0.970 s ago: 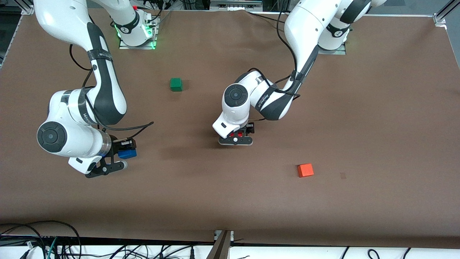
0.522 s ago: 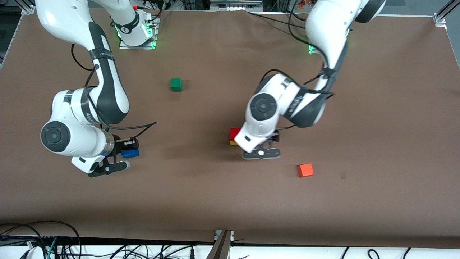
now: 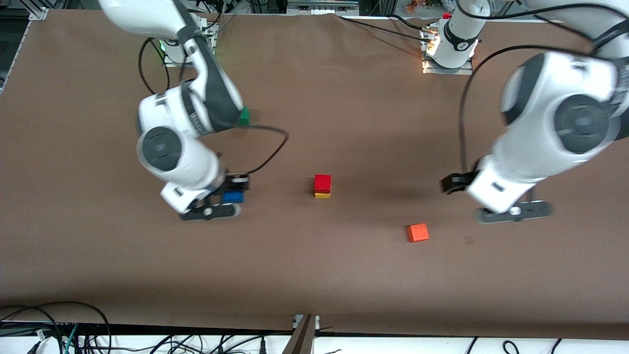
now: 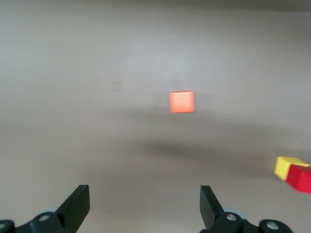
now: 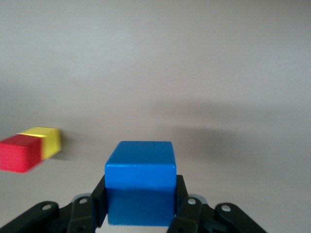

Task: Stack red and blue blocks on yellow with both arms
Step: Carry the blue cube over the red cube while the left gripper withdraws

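The deep red block [image 3: 322, 183] sits on the yellow cube [image 3: 322, 195] near the table's middle. My right gripper [image 3: 225, 202] is shut on the blue block [image 3: 233, 197] and holds it above the table, beside the stack toward the right arm's end. In the right wrist view the blue block [image 5: 140, 187] fills the jaws of the right gripper [image 5: 140, 206], with the red block [image 5: 19, 153] and the yellow cube [image 5: 49, 141] off to one side. My left gripper [image 3: 513, 212] is open and empty, up in the air toward the left arm's end. It also shows in the left wrist view [image 4: 144, 206].
An orange-red cube [image 3: 417, 232] lies nearer the front camera than the stack, toward the left arm's end, and shows in the left wrist view [image 4: 181, 102]. A green cube [image 3: 244, 117] lies farther from the camera, partly hidden by the right arm.
The left gripper let go of the red block on the yellow cube and swung away toward its end of the table. The right gripper carried the blue block toward the stack.
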### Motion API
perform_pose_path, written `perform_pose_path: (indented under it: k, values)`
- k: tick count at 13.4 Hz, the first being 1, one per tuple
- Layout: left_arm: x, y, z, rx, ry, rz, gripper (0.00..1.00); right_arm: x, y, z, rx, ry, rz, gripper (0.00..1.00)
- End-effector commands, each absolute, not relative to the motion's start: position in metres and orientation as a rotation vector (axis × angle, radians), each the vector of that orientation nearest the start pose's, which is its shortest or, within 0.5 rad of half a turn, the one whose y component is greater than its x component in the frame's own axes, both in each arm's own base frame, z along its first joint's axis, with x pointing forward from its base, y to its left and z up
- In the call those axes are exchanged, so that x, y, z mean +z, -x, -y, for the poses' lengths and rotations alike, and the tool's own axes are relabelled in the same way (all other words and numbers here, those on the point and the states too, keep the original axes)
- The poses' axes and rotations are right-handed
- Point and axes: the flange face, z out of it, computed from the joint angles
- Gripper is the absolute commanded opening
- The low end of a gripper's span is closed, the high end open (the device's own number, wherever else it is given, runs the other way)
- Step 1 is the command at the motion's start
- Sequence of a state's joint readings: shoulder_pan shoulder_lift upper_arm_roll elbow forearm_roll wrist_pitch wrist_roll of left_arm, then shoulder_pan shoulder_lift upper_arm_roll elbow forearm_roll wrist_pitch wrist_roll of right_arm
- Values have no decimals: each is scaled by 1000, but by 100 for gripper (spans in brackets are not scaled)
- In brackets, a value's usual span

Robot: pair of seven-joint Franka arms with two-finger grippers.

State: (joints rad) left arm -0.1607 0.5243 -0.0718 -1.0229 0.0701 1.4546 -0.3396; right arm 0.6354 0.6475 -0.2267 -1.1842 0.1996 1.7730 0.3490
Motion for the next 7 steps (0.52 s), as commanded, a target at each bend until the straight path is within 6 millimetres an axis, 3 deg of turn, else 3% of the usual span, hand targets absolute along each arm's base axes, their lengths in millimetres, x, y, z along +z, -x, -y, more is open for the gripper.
perform_pose_path:
  k: [1,2,4,6,7]
  values:
    - [576,-662,81,135,3100,121,100,410,-626,-407,55,3102,-48,46]
    - [589,-656,52,135,3102,100,100,403,-615,-437,23,3097,-92,46]
    - [585,-645,9,249,3138,33,100,384,-595,-480,-28,3077,-194,46]
    - [578,-638,4,294,3143,49,100,369,-588,-502,-80,3048,-242,46]
    - [586,-628,15,278,3142,57,100,360,-582,-514,-94,3039,-251,46]
